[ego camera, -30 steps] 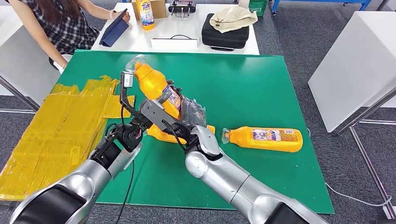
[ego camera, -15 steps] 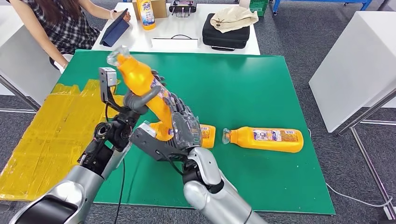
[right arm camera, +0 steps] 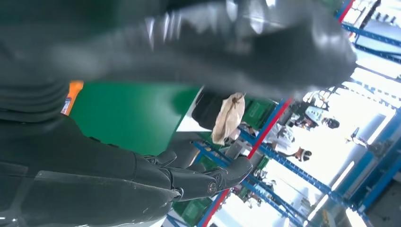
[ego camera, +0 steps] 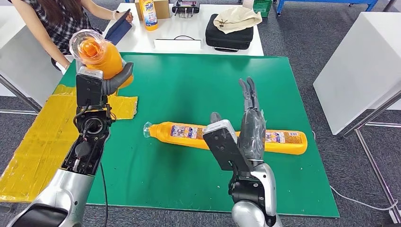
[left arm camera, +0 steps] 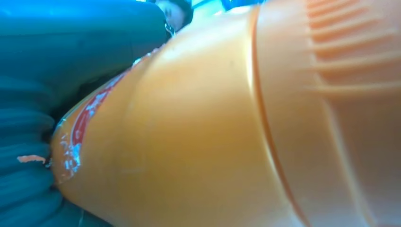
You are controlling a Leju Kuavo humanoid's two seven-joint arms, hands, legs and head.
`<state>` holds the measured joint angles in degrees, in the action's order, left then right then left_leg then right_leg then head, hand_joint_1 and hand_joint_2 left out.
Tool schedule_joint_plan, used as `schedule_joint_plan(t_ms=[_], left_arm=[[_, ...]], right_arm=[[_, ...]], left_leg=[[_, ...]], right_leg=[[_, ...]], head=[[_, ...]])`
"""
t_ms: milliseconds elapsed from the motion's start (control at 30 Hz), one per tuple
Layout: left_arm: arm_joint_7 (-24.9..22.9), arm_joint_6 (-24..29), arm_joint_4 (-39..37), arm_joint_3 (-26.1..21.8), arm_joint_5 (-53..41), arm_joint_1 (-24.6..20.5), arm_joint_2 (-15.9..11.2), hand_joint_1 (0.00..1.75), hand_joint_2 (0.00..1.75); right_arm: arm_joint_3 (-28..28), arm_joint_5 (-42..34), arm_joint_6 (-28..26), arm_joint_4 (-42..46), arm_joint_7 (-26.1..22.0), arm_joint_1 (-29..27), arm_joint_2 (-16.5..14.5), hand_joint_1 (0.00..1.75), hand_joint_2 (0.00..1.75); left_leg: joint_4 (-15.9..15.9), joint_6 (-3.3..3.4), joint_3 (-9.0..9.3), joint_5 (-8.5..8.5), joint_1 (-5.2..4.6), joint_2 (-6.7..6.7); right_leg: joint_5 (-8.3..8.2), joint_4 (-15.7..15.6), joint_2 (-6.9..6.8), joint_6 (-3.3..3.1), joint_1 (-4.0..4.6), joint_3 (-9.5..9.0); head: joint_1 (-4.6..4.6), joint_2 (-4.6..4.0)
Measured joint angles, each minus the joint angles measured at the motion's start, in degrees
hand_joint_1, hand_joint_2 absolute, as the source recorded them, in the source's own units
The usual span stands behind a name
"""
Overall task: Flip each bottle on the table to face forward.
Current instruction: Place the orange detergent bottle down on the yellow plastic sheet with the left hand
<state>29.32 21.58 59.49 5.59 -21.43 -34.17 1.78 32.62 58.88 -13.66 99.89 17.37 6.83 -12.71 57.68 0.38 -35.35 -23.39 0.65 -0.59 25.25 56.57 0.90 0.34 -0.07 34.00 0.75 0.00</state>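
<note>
My left hand (ego camera: 111, 78) grips one orange bottle (ego camera: 97, 56), lifted well above the far-left corner of the green mat (ego camera: 198, 85), its clear cap end tipped toward my head camera so I look nearly straight at it. In the left wrist view the bottle's orange wall (left arm camera: 198, 142) sits close against the lens, a strip of red-edged label (left arm camera: 82, 127) showing at the side next to my fingers; which face that is, I cannot tell. My right hand (ego camera: 248, 125) holds nothing, fingers straight and apart, raised over the mat's near-right part. Under it two more bottles lie on their sides on the mat, labels up: one (ego camera: 182, 133) toward the mat's middle with its cap pointing to the mat's left edge, the other (ego camera: 286, 139) toward the right edge, partly behind my right hand. My judgement: the step is turning the held bottle so its label faces forward before setting it down. To do it well I should keep the grip firm on the body, roll at the wrist rather than shuffle fingers, check the label in the head view, and lower onto bare mat well apart from the lying pair. The smooth wall likely slips if I loosen mid-turn.
</note>
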Motion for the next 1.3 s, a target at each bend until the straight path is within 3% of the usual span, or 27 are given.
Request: schedule_joint_plan(t_ms=[67,133,233,300,400,467,567,700,1200,1233,1300], left_arm=[[-0.97,7.33,0.69,-0.1,-9.4,0.42,-0.16,1.75,1.75],[-3.57,13.99,1.65,-0.57,-26.95,0.96,-0.41,1.75,1.75],[-11.3,15.7,2.15,-1.65,-55.67,1.61,-0.94,1.75,1.75],[-19.72,15.71,-0.5,-0.51,-65.72,0.8,-1.64,1.75,1.75],[-33.87,14.64,-10.95,6.13,-68.08,-3.24,-2.96,1.75,1.75],[-38.64,12.54,-18.16,10.61,-67.99,-5.64,-3.72,1.75,1.75],[-40.53,10.2,-25.73,13.91,-67.37,-7.39,-4.53,1.75,1.75],[-41.83,7.76,-31.69,14.35,-66.45,-8.8,-6.11,1.75,1.75],[-46.96,-1.33,-38.67,7.77,-66.19,-10.4,-9.9,1.75,1.75],[-46.77,-1.82,-38.91,7.3,-66.11,-10.45,-10.03,1.59,1.75],[-45.09,-3.57,-39.37,6.33,-65.45,-10.53,-10.11,0.72,0.87]], right_arm=[[-0.47,-0.05,0.1,1.08,-0.45,-0.52,0.26,0.0,0.0],[-1.19,-0.07,0.94,2.06,-1.09,-1.23,0.68,0.0,0.0],[-2.74,-0.04,2.98,2.77,-2.12,-2.2,1.55,0.0,0.0],[-3.86,-0.25,3.91,2.75,-3.07,-2.65,2.09,0.0,0.0],[-5.2,-0.56,4.55,2.48,-4.59,-3.05,2.69,0.0,0.0],[-5.68,-0.56,4.79,2.23,-5.03,-3.26,2.97,0.0,0.0],[-5.91,-0.4,5.44,1.87,-4.96,-3.47,3.2,0.0,0.0],[-6.19,-0.1,6.42,1.35,-4.47,-3.52,3.44,0.0,0.0],[-6.28,0.61,7.51,-1.23,-3.16,-3.86,3.67,0.0,0.0],[-6.28,0.66,7.51,-1.35,-3.04,-4.01,3.74,0.0,0.0],[-6.29,0.86,7.51,-1.61,-2.74,-4.33,3.96,0.0,0.0]], left_leg=[[0.0,0.0,0.01,0.0,0.01,0.01],[0.0,-0.01,0.03,0.01,0.02,0.0],[-0.01,-0.01,0.03,0.01,0.02,-0.03],[-0.01,-0.01,0.04,0.01,0.01,0.01],[-0.01,0.02,0.04,0.06,0.0,0.01],[-0.01,0.03,0.04,0.12,0.0,0.01],[-0.01,0.03,0.03,0.16,0.0,0.11],[-0.01,0.03,0.0,0.15,0.01,0.22],[-0.02,0.01,-0.07,0.18,0.04,0.08],[-0.02,0.01,-0.07,0.18,0.04,0.06],[-0.02,0.01,-0.07,0.18,0.04,0.06]], right_leg=[[0.0,0.01,0.01,0.0,0.01,0.0],[0.0,0.01,0.0,0.0,0.02,-0.01],[0.01,0.01,-0.04,0.0,0.01,-0.01],[0.01,0.0,-0.03,-0.01,0.0,0.01],[-0.03,0.0,-0.03,0.02,-0.01,-0.02],[-0.06,0.0,-0.03,0.05,0.0,-0.04],[-0.16,0.03,0.07,-0.06,0.0,0.01],[-0.18,0.03,0.17,-0.1,0.02,0.09],[-0.17,0.04,0.09,-0.11,0.04,0.13],[-0.17,0.03,0.07,-0.11,0.04,0.13],[-0.17,0.03,0.07,-0.11,0.04,0.13]], head=[[0.0,-0.01],[0.01,-0.01],[0.01,0.0],[-0.01,-0.01],[0.0,0.0],[0.01,0.0],[-0.01,-0.01],[0.01,0.0],[-0.01,-0.01],[-0.01,-0.01],[-0.01,-0.01]])
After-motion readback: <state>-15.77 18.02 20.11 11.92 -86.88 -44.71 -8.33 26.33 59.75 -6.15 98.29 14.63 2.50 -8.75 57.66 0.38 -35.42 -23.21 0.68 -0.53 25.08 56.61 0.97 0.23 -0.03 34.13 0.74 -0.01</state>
